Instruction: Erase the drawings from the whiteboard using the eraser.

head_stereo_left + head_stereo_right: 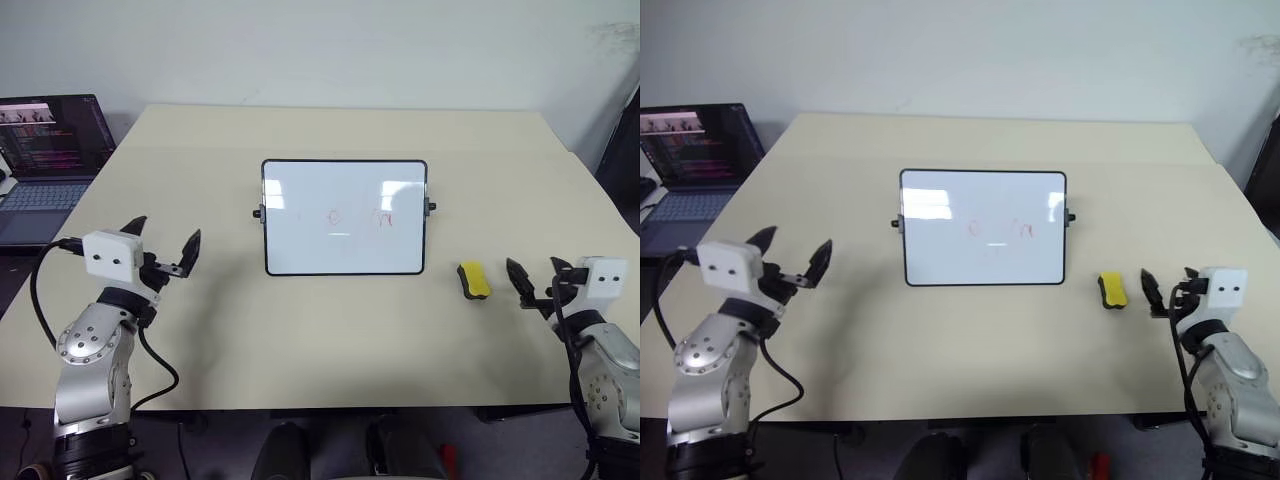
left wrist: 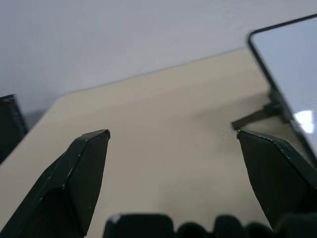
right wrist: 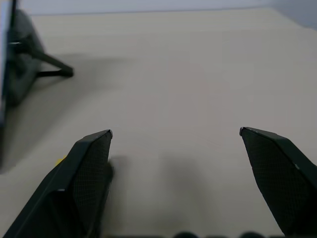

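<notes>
A small white board with a thin black frame, the whiteboard (image 1: pixel 345 217), stood in the middle of the big pale tan table (image 1: pixel 330 340). It had little black knobs on both short sides, and it leaned back a bit on a thin black stand. On its shiny face there were a few faint pink-red scribbles, the drawings (image 1: pixel 358 217), in a short row near the middle. I could not tell what shapes they were.

The small yellow block with a dark bottom, the eraser (image 1: pixel 474 280), lay flat on the table. It was off the board's lower right corner, near it but not touching it.

My right gripper (image 1: pixel 531 274) hung just beside the eraser, on its right, with a small gap between them. Its two black fingers (image 3: pixel 84 183) were spread wide apart and held nothing. A tiny bit of yellow peeked out by one finger in my right wrist view.

My left gripper (image 1: pixel 165 246) hung above the table, well to the left of the board. Its two black fingers (image 2: pixel 79 178) were spread wide too, and nothing was between them. They pointed toward the far side of the table.

An open dark laptop (image 1: pixel 50 150) with a lit screen sat off the table's far left corner.
</notes>
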Controlling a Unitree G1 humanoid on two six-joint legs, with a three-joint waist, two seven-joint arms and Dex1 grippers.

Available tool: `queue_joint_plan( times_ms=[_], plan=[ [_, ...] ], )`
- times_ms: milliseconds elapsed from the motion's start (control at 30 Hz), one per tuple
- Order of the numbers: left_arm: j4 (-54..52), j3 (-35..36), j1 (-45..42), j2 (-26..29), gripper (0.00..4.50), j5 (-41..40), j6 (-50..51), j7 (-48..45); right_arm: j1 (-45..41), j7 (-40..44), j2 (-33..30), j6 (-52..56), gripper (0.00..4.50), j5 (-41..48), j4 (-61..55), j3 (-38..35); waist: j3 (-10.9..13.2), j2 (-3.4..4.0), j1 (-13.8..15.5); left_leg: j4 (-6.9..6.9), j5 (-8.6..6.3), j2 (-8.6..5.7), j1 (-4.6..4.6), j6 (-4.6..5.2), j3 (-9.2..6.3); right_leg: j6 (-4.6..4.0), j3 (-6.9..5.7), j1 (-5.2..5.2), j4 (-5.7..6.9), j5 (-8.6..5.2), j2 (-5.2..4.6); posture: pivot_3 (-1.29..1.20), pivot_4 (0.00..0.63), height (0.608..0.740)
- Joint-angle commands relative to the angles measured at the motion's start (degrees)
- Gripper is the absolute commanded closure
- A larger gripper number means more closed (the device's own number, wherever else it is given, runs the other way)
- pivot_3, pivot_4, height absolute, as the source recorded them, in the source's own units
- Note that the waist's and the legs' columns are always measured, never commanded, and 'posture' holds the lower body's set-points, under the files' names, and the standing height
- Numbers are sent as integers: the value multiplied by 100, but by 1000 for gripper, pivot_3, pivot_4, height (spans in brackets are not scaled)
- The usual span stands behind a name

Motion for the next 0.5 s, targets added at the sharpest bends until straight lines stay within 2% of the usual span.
queue_joint_plan(
  times_ms=[33,200,400,500],
  plan=[
    [-146,-81,-101,293,0,-256,217,-465,18,292,-168,184,17,387,-444,-148,0,0,6,0,0,0,0,0,0,0,0,0,0,0,0,0,150,740],
    [-302,-312,-206,523,0,-656,626,-1136,184,554,-429,1135,17,1232,-964,-219,0,-1,17,0,0,-4,-5,0,-1,-2,-2,0,-4,1,-4,0,150,740],
    [-1112,-783,-404,930,0,-1408,1516,-2087,101,33,-503,2432,17,2223,-1851,-156,2,-2,16,2,0,-3,-8,0,-6,3,-4,-1,-3,-2,-4,0,150,740],
    [-1599,-1273,-618,1211,0,-1553,1806,-2632,-114,-521,-578,2572,17,1613,-2018,272,2,-2,16,2,0,-4,-8,0,-6,6,-3,-1,-3,-3,-3,0,150,740]
  ],
)
